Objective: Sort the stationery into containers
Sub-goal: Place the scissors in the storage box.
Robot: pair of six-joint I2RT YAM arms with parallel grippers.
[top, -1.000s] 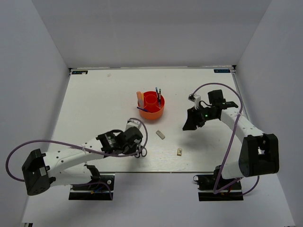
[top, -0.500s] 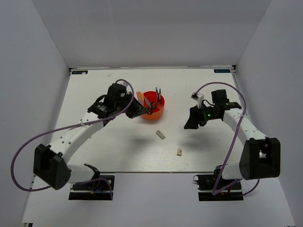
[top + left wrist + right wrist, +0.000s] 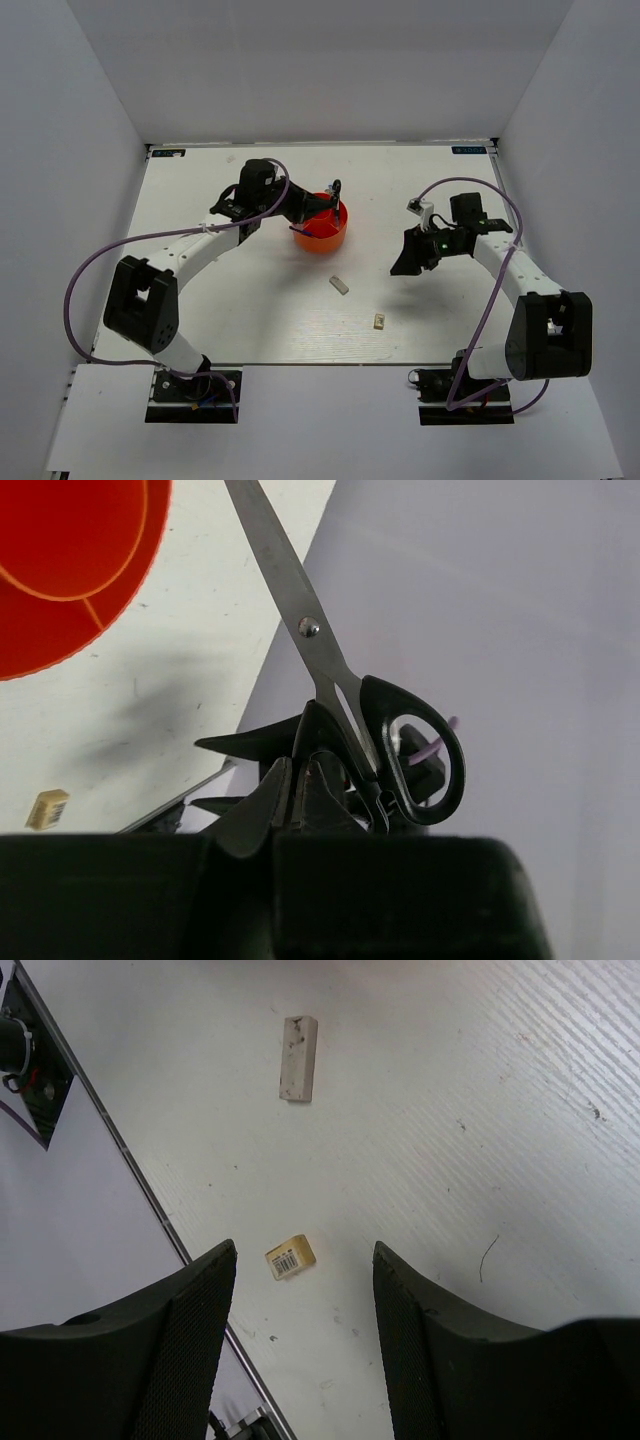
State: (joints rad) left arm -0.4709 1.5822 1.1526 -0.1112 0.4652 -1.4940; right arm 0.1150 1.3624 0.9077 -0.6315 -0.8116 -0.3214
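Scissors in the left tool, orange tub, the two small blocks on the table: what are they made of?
Black-handled silver scissors: blades look like polished steel, grey sheen and a rivet; handles glossy black, likely plastic.
Round orange tub: smooth, saturated, probably moulded plastic.
Whitish rectangular block: matte, smudged, probably rubber eraser.
Small beige cube: matte, barcode sticker; material unclear.

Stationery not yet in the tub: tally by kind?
scissors: 1, in the left hand
eraser block: 1, on the table
beige cube: 1, on the table
total: 3
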